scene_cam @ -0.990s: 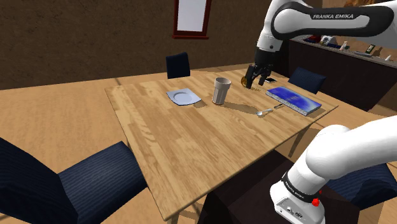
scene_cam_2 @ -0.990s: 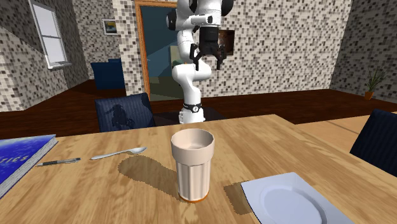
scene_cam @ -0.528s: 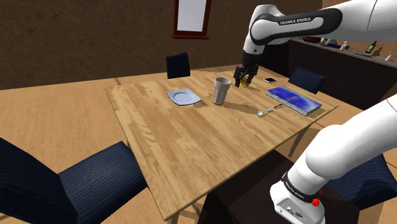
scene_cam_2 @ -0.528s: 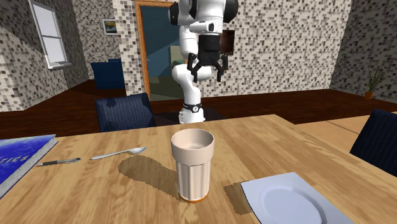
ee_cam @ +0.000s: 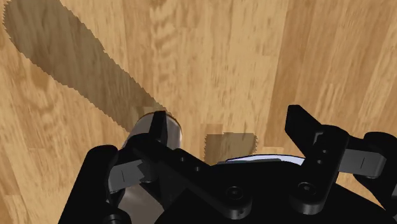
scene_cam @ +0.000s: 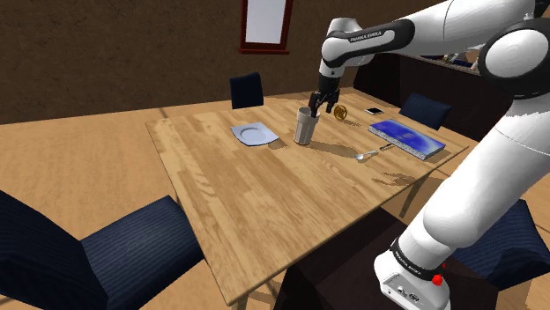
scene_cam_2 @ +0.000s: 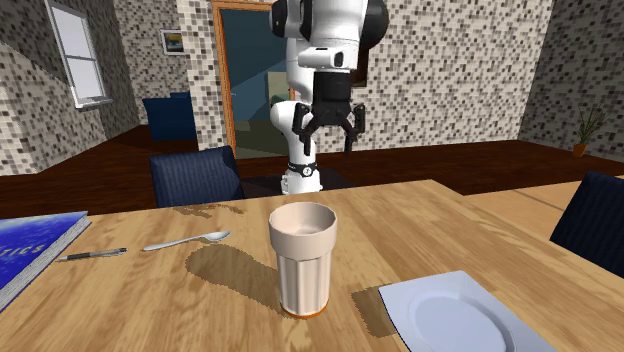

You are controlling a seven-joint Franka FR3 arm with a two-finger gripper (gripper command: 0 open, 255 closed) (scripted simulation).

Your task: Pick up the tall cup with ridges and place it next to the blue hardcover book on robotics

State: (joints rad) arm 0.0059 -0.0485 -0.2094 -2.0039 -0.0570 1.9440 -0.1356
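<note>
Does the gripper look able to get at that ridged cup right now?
Probably yes. The gripper hangs open above the cup, slightly off to one side; the cup stands upright, uncovered, and the plate lies apart from it.

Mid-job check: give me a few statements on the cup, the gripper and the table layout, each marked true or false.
1. The gripper has its fingers apart and holds nothing. True.
2. The ridged cup lies on its side. False: it stands upright on the table.
3. In the second exterior view the cup stands between the plate and the spoon. True.
4. The cup stands right beside the blue book. False: the spoon and a pen lie between them.
</note>
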